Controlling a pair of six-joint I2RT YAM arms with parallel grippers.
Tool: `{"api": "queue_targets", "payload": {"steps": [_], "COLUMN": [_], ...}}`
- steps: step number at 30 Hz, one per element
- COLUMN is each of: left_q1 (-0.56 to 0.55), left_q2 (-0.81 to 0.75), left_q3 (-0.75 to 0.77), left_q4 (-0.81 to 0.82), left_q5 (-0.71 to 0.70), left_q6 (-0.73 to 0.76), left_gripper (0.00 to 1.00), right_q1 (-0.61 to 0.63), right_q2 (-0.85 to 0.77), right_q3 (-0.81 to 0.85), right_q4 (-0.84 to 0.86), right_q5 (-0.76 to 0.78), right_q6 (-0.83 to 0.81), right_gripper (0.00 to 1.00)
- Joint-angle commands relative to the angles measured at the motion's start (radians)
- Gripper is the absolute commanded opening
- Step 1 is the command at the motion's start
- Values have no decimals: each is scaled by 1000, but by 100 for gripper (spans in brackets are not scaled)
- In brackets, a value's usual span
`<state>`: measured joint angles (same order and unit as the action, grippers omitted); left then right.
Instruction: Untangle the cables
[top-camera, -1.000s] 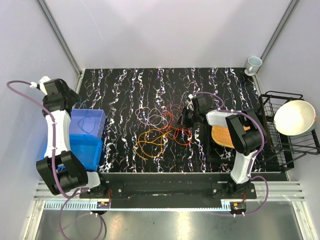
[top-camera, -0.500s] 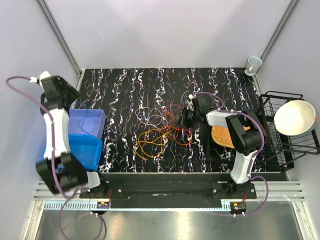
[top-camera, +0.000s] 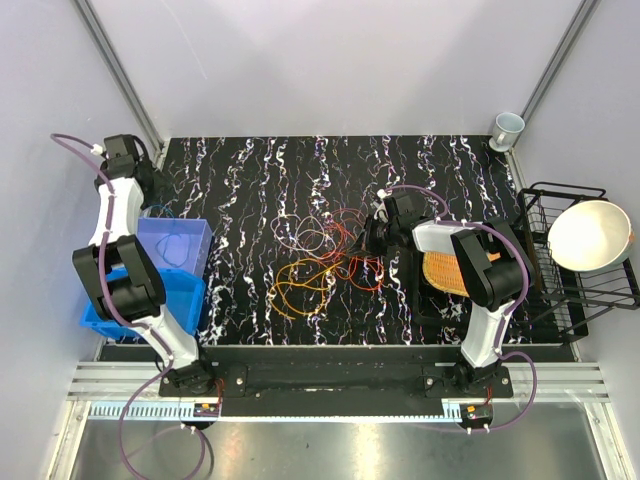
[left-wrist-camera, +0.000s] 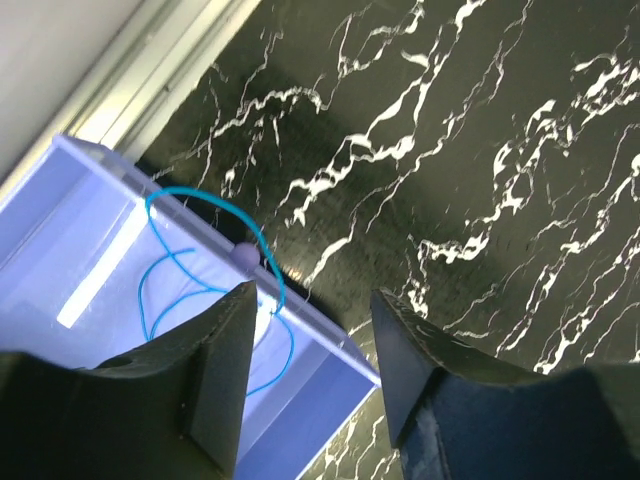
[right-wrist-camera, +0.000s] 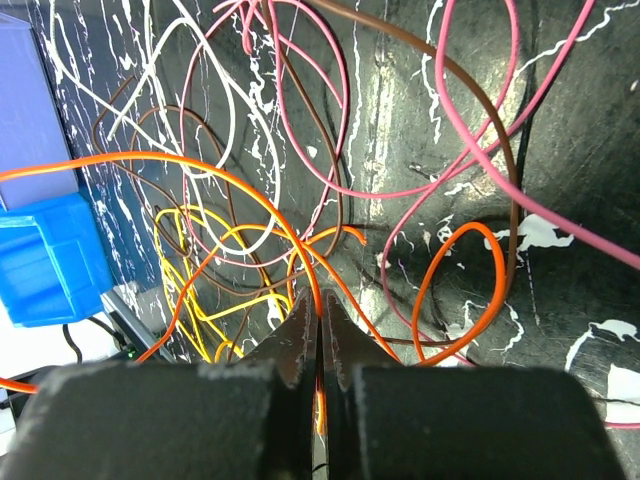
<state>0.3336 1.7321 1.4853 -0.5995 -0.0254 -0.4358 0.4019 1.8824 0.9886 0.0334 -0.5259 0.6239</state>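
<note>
The cables lie in a loose tangle of orange, red, yellow and pale loops at the middle of the black marbled table. My right gripper sits at the tangle's right edge. In the right wrist view it is shut on an orange cable, with yellow, pink, brown and white loops spread beyond it. My left gripper hangs at the table's far left, its jaws open and empty above a lavender box's rim. A blue cable lies curled in that box.
The lavender box stands beside a blue bin at the left edge. A black wire rack holding a white bowl is at the right. A cup stands in the far right corner. An orange woven item lies under the right arm.
The left arm has moved slightly toward the middle and come down a little, and its jaws have narrowed somewhat. The right arm and the tangle have not moved.
</note>
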Motion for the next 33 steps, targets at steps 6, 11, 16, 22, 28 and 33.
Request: {"api": "queue_targets", "payload": {"steps": [6,11,16,22,28,33], "left_q1": [-5,-5,-5,-5,-5,-8], "left_q2": [61,90,141,156,133,60], "left_q3": [47,50,64,66,55,44], "left_q4": [14,18,20,30,29,-5], "left_q5": [-57,-62,-74,-68,-79,-97], "left_q6": [22,16,20,20,19,28], "left_gripper": [51,51,47,35,0,0], "right_q1": [0,0,0,0,0,0], "right_q2": [-39,-32,-34,-32,-29,-28], "right_q3": [-1,2,1,-1,2,1], "right_q4": [30,30,28,31,33,33], "right_q5": [-14,-22,-22,-23,-25,-26], "right_q6": [-1,2,3,3,3,5], "right_gripper": [0,0,0,0,0,0]}}
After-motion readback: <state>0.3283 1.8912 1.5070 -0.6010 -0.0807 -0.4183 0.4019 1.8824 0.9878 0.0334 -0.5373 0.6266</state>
